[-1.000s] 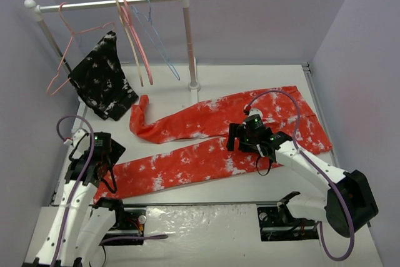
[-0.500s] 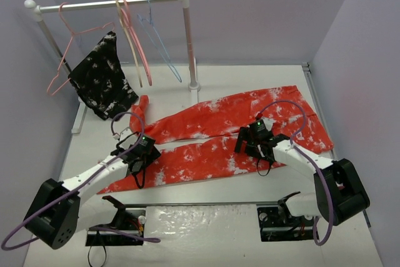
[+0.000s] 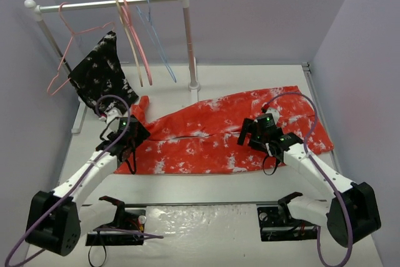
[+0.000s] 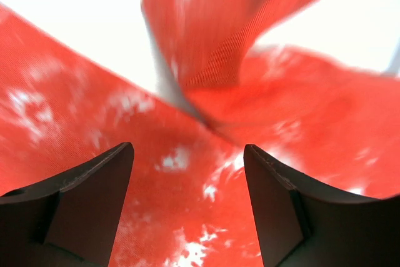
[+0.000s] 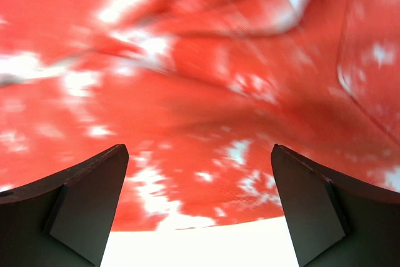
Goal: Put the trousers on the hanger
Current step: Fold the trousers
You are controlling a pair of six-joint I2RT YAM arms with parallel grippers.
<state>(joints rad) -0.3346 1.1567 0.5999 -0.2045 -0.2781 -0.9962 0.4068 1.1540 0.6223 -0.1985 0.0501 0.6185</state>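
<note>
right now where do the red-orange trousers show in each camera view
Top external: trousers spread left to right across the middle of the table.
Left wrist: they fill most of the frame, one fold raised at top centre.
Right wrist: they fill nearly all the frame.
Shared landmark: the bare white table, bordering the cloth in every view.

The left arm [image 3: 87,176] and right arm [image 3: 315,173] have white link shells, black joints and bases, looping purple cables [image 3: 294,94], green lights [image 3: 269,117], and dark wedge-shaped fingers [image 4: 94,198].
</note>
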